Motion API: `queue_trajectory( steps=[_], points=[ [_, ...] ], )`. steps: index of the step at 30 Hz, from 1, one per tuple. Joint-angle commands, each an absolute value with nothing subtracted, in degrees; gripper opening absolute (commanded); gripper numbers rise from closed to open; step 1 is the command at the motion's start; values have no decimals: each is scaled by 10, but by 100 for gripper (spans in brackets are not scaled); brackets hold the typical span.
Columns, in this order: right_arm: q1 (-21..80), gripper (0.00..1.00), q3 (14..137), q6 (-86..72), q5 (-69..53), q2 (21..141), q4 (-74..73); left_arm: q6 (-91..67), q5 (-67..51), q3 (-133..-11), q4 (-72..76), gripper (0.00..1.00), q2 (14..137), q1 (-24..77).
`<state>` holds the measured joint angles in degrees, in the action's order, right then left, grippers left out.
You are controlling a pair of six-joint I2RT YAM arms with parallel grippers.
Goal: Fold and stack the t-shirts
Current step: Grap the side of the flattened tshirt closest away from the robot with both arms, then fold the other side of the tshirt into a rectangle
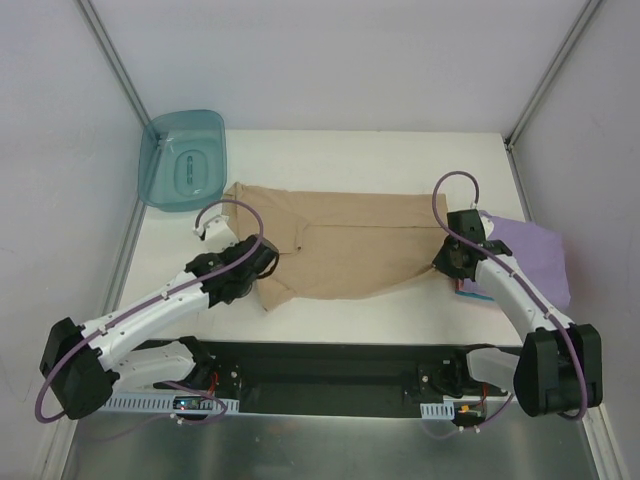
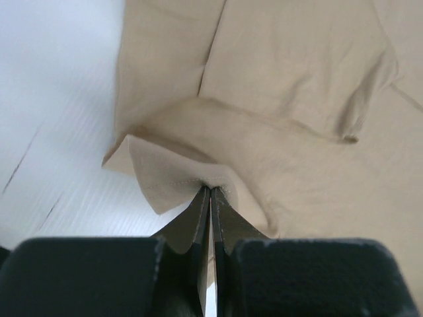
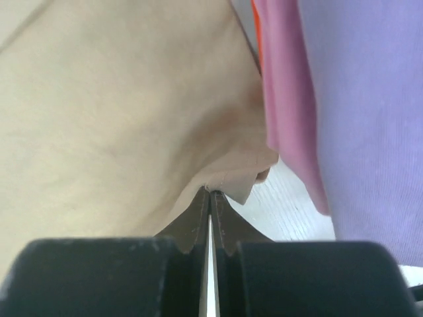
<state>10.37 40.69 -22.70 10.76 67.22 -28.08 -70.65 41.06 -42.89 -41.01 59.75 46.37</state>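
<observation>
The tan t-shirt [image 1: 340, 245] lies spread across the middle of the table. My left gripper [image 1: 268, 266] is shut on its near left corner, and the left wrist view shows the hem [image 2: 173, 179] pinched between the closed jaws of that gripper [image 2: 210, 189]. My right gripper [image 1: 446, 262] is shut on the shirt's near right corner [image 3: 246, 179], seen pinched at the tips of that gripper [image 3: 210, 192]. The folded lavender t-shirt [image 1: 535, 255] lies on the folded pink t-shirt [image 3: 285, 99] just right of the right gripper.
A teal translucent tub [image 1: 184, 158] stands at the back left, touching the tan shirt's far left corner. Grey walls close the table on the left, right and back. The arm bases sit along the near edge.
</observation>
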Motion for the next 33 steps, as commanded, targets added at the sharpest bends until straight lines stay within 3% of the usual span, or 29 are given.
queue_trajectory(
  steps=[1, 10, 22, 28, 29, 32, 33],
  points=[
    [102, 1, 482, -201, 133, 696, -298, -599, 400, -478, -328, 0, 629, 402],
    [98, 1, 576, -207, 152, 787, -311, -479, 367, -562, -219, 0, 729, 303],
    [77, 1, 729, -198, 157, 958, -323, -390, 296, -722, -194, 0, 931, 217],
    [69, 8, 801, -197, 169, 1037, -351, -371, 274, -817, -194, 0, 1036, 187],
    [69, 10, 818, -195, 181, 1053, -352, -358, 275, -834, -194, 5, 1050, 185],
    [68, 34, 849, -176, 187, 1068, -359, -329, 267, -888, -199, 50, 1098, 179],
    [69, 55, 853, -169, 182, 1068, -361, -325, 258, -895, -203, 73, 1103, 179]
  ],
)
